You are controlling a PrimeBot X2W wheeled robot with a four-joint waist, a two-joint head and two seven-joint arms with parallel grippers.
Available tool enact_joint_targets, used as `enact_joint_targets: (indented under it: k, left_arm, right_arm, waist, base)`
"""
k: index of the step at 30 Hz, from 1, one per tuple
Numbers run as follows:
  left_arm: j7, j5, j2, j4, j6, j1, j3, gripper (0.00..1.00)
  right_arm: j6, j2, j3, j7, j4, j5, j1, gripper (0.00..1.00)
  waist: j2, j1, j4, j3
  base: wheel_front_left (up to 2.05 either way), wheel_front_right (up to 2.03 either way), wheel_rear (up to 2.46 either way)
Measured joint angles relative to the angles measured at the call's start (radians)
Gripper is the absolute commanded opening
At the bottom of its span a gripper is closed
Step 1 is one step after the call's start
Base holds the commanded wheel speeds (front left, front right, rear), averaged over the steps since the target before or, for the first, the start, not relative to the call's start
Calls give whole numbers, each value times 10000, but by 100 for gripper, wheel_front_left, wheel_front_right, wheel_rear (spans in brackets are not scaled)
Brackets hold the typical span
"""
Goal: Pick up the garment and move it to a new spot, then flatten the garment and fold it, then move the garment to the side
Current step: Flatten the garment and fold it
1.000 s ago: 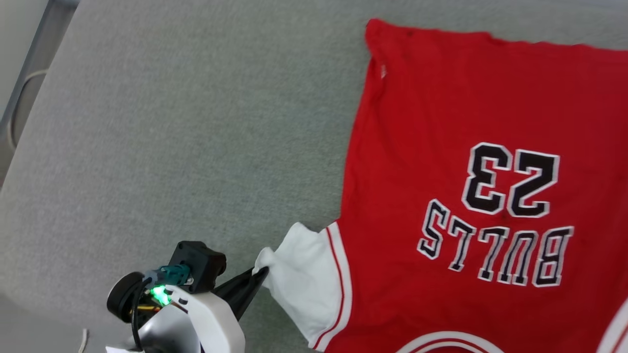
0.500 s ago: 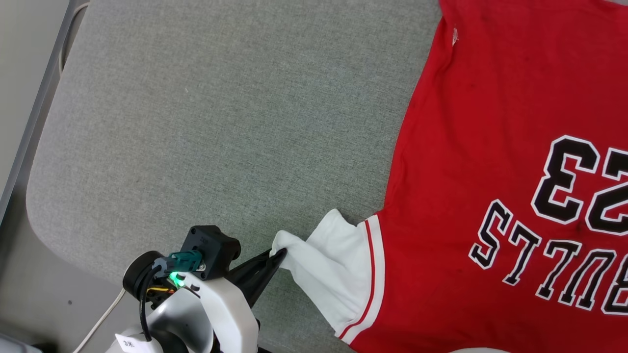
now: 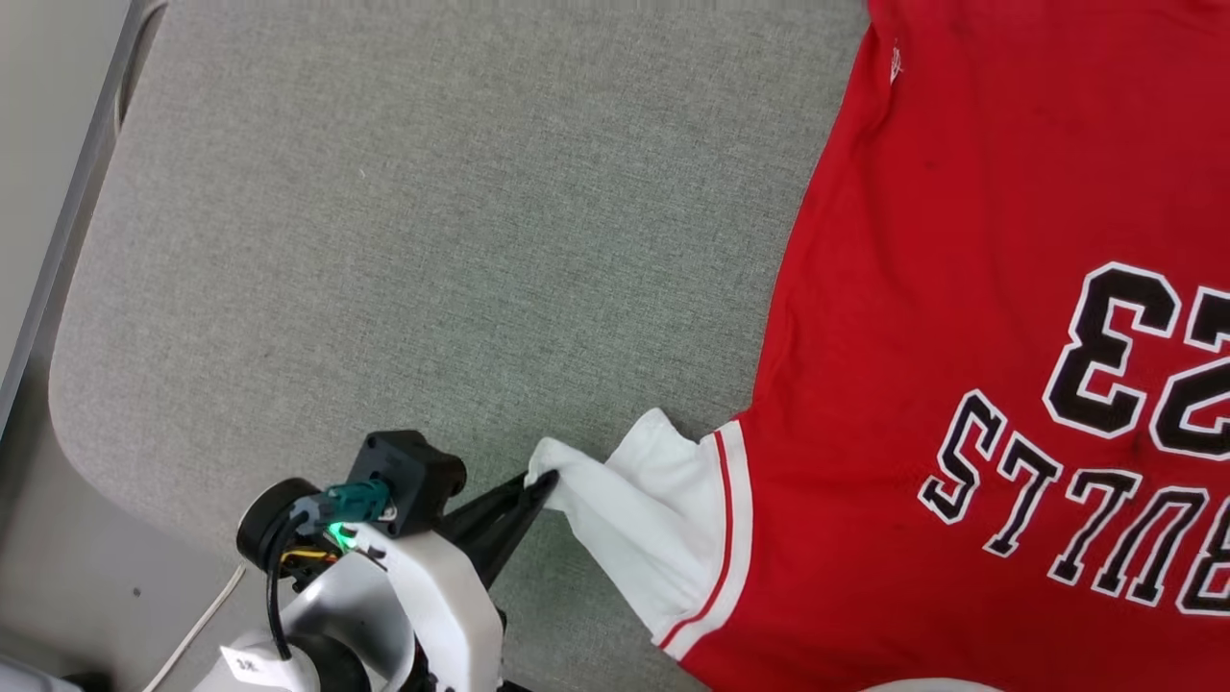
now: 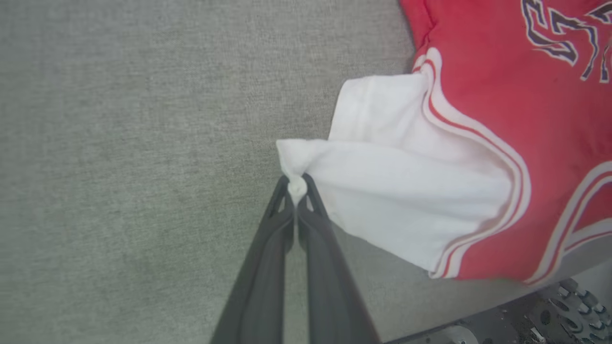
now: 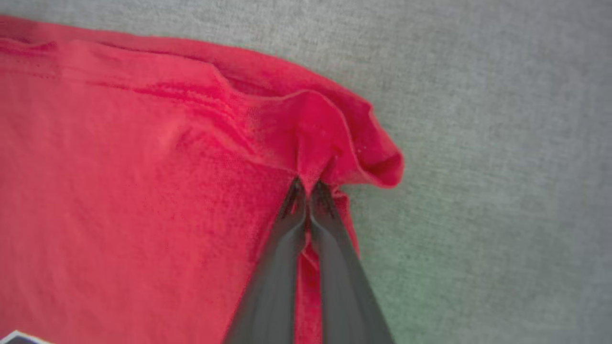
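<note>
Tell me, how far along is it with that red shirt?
The jersey lies mostly spread, lettering up, on the grey surface. Now the left claw pinches the white sleeve and the right claw a red edge. No fold yet; folding and moving aside remain.

Bright, even, soft light, faint shadows; both wrist views blur near their bottom edges.

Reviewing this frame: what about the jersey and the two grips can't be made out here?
Head view: the garment runs off the right and bottom edges, so its other sleeve and neckline are cut off.
Left wrist view: the left end effector covers how deep the white sleeve tip sits.
Right wrist view: the right end effector pinches a red fold; the layers underneath are hidden by the cloth itself.
</note>
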Motion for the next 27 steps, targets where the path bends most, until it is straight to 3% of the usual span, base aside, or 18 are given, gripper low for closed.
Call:
enact_joint_targets:
  k: [14,27]
  left_arm:
    - [-198,-102,130,673,203,267,186,0]
    - [-293,-533,77,1074,648,1371,226,0]
  right_arm:
    - [2,-144,500,-777,706,719,2002,0]
    - [2,144,709,-1699,-29,2395,5542,0]
  waist:
    - [0,0,-662,-1585]
    - [0,-1,-1817,-3671]
  base:
    - [0,0,0]
    - [0,0,0]
